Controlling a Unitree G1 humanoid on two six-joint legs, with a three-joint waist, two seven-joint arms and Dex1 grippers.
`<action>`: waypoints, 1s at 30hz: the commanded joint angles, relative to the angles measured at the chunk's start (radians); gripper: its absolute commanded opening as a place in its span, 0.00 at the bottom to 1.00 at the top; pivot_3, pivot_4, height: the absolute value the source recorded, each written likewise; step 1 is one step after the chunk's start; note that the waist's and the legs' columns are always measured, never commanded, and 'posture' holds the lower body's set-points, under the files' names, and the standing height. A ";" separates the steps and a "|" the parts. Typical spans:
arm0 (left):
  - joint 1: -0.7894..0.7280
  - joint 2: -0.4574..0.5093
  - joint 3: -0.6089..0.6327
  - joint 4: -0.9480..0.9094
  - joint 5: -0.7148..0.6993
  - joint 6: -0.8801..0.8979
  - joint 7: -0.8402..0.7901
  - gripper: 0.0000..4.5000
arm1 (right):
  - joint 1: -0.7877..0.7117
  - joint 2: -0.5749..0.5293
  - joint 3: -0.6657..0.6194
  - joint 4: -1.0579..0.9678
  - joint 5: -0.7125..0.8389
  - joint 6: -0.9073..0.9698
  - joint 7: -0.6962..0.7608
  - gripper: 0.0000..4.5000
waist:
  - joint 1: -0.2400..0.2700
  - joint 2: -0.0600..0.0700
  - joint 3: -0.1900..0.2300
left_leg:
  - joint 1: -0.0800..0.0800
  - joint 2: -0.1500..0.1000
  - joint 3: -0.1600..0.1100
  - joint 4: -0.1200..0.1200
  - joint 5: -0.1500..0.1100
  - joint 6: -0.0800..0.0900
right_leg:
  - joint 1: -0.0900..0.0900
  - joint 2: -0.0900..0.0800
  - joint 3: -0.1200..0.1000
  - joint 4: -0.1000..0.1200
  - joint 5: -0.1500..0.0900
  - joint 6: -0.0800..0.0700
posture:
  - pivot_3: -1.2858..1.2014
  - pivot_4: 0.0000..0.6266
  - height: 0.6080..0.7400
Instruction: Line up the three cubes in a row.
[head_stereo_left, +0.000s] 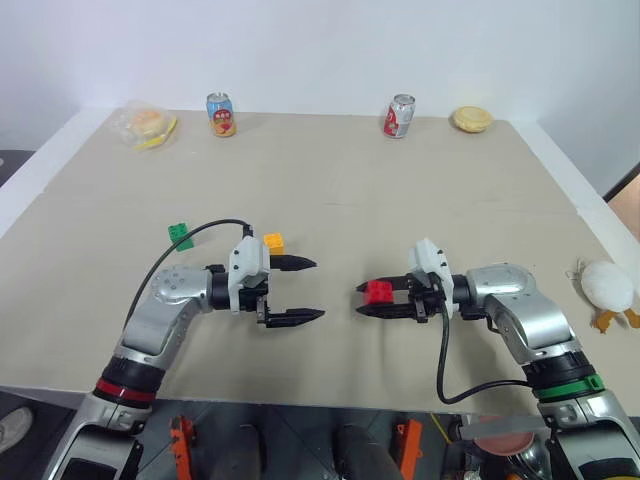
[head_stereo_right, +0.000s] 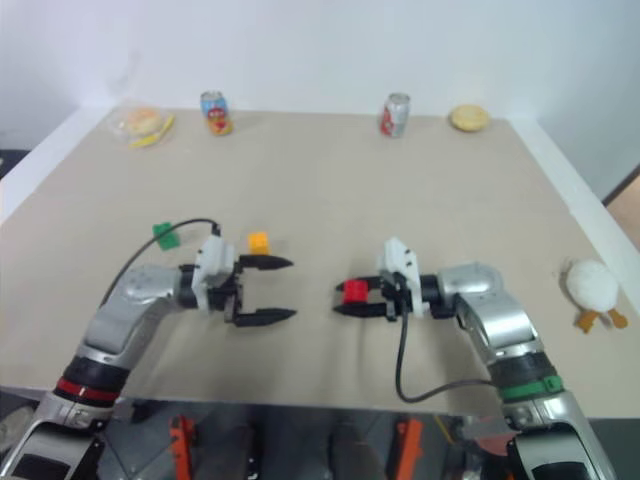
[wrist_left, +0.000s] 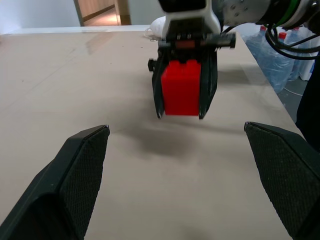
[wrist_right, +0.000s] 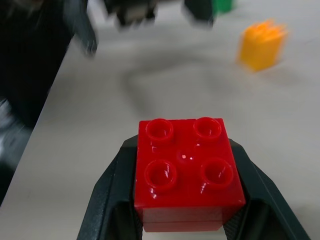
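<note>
Your right gripper (head_stereo_left: 366, 300) is clamped on the small red studded plastic block (head_stereo_left: 379, 292) — its two black fingers press the block's sides and hold it clear of the beige tabletop (head_stereo_left: 350, 190), pointing across toward your left arm. In the right wrist view the four studs face the camera. Your left gripper (head_stereo_left: 310, 290) faces it with its fingers spread wide apart and nothing between them. The small yellow studded plastic block (head_stereo_left: 273, 242) sits on the table just beside the left gripper's farther finger; you cannot tell whether they touch. The small green studded plastic block (head_stereo_left: 180, 235) rests further to your left, near the black cable (head_stereo_left: 205, 228) that loops off that arm — well apart from the red one.
</note>
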 joint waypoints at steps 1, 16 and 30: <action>0.049 0.047 0.027 -0.108 -0.034 0.024 -0.017 1.00 | -0.035 0.011 0.025 0.062 -0.037 -0.081 0.067 0.29 | 0.000 0.000 0.000 | 0.000 0.000 0.000 0.000 0.000 0.000 | 0.000 0.000 0.000 0.000 0.000 0.000 | 0.52 0.24 0.97; 0.086 0.070 0.021 -0.164 -0.031 0.029 0.019 1.00 | -0.067 0.065 0.031 0.182 -0.108 -0.226 0.125 0.66 | 0.000 0.000 0.000 | 0.001 0.000 0.000 0.001 0.000 -0.001 | 0.000 0.000 -0.001 0.001 0.000 -0.001 | 0.52 0.24 0.97; 0.106 0.053 0.179 -0.170 -0.102 0.137 0.232 1.00 | -0.108 0.054 -0.124 -0.105 0.131 0.100 0.018 0.99 | -0.001 0.000 0.000 | 0.001 0.001 -0.001 0.001 0.000 -0.001 | 0.000 0.000 -0.001 0.002 0.000 -0.001 | 0.52 0.24 0.97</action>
